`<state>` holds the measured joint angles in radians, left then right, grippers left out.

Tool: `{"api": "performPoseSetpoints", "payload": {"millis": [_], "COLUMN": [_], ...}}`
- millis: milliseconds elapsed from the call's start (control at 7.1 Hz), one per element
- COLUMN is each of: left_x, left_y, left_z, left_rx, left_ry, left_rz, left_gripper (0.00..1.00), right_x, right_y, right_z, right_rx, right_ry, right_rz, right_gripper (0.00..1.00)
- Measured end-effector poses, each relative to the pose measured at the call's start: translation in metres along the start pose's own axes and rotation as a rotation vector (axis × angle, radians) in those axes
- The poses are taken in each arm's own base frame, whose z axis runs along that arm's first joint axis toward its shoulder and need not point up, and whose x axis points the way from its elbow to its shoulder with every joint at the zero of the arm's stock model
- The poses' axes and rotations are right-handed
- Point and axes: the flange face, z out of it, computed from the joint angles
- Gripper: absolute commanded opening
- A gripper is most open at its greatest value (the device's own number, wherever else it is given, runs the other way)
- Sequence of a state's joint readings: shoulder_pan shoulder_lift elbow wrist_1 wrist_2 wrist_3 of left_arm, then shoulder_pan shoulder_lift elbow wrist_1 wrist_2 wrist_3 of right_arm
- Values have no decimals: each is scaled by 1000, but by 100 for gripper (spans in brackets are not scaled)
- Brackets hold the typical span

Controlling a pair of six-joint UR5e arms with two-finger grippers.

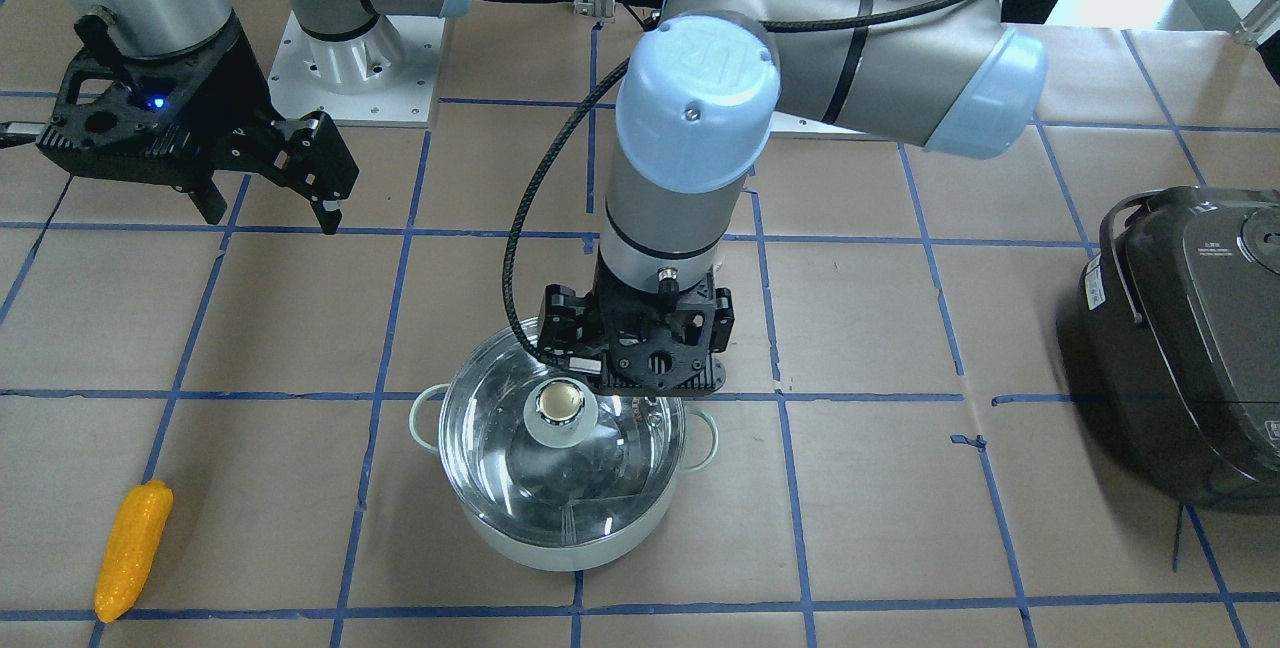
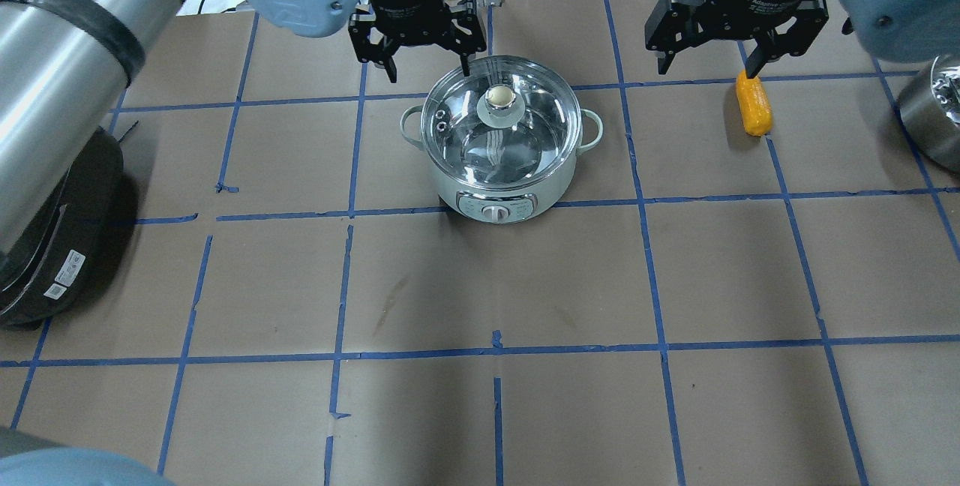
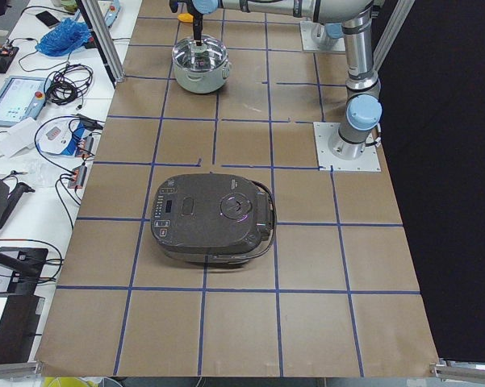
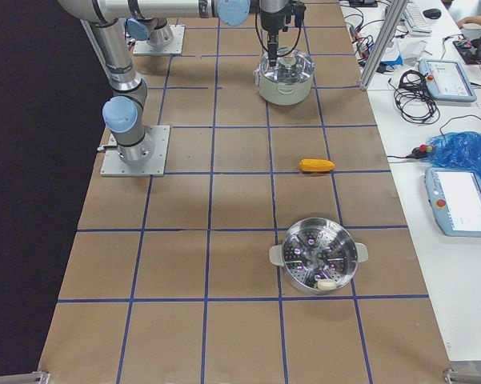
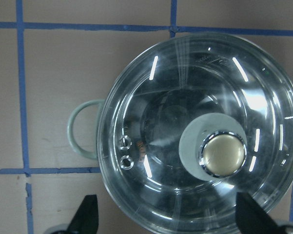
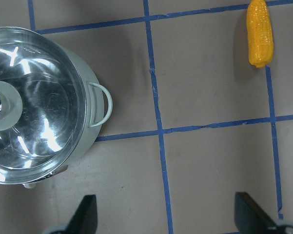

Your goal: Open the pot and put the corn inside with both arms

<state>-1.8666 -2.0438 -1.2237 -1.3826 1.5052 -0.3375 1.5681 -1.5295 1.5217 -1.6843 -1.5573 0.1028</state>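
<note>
The mint-green pot (image 2: 559, 186) stands mid-table, shut by its clear glass lid (image 2: 532, 137) with a round knob (image 2: 497, 99). My left gripper (image 2: 429, 70) is open and empty. It hangs above the pot's far rim, off to one side of the knob. In the left wrist view the lid (image 5: 161, 112) and knob (image 5: 223, 155) fill the frame between the open fingers (image 5: 86, 214). The corn (image 2: 753, 105) lies flat on the table, to the pot's right in the overhead view. My right gripper (image 2: 706, 66) is open and empty, raised just behind the corn. The corn also shows in the right wrist view (image 6: 260, 33).
A dark grey rice cooker (image 2: 52, 246) sits at the table's left end. A steel steamer basket (image 4: 318, 256) sits at the right end. Blue tape grids the brown table cover. Operator desks with devices line the far side (image 4: 448, 88).
</note>
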Motion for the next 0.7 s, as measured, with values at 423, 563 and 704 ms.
{"api": "performPoseSetpoints", "payload": {"millis": [423,563,704], "left_x": [26,39,49], "left_y": [-3,1,2], "left_z": [35,47,60], "left_rx": [5,5,8], "left_ry": [9,11,12], "left_rz": [-46,-47,-46], "left_gripper": [100,100,85], "right_x": [0,0,0], "right_y": [0,0,0], "right_z": [0,1,1], "right_rx": [-1,-1,-2], "right_ry": [1,1,1], "right_rz": [0,0,1], "right_gripper": [100,100,100]}}
